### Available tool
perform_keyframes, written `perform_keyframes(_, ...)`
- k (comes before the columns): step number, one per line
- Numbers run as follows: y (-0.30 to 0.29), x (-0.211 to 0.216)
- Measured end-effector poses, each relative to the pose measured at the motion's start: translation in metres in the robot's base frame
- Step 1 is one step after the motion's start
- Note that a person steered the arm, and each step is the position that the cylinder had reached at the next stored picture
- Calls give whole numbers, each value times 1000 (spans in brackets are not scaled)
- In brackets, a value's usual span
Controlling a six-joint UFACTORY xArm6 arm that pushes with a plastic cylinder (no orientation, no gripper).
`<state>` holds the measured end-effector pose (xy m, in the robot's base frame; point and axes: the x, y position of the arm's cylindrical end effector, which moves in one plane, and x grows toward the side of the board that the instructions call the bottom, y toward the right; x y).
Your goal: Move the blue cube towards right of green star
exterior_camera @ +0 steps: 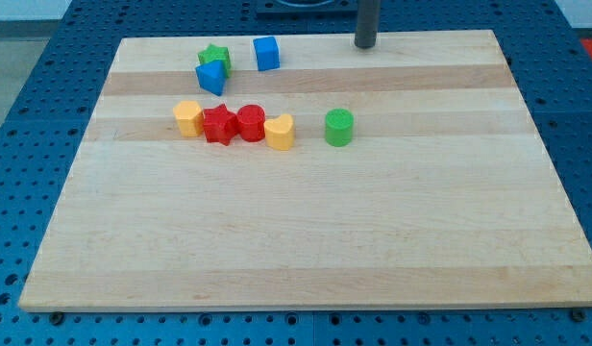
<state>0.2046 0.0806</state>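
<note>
The blue cube (266, 53) stands near the board's top edge, a short way to the right of the green star (216, 57). A second blue block (210, 78) with slanted faces touches the green star from below. My tip (364, 44) is at the board's top edge, well to the right of the blue cube and apart from every block.
A row of blocks lies below: a yellow block (187, 118), a red star (218, 124), a red cylinder (251, 122) and a yellow block (280, 132), all touching. A green cylinder (339, 127) stands alone to their right. The wooden board (306, 240) lies on a blue perforated table.
</note>
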Motion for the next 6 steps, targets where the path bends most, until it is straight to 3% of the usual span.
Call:
perform_keyframes(3,-118,11)
perform_keyframes(6,-120,20)
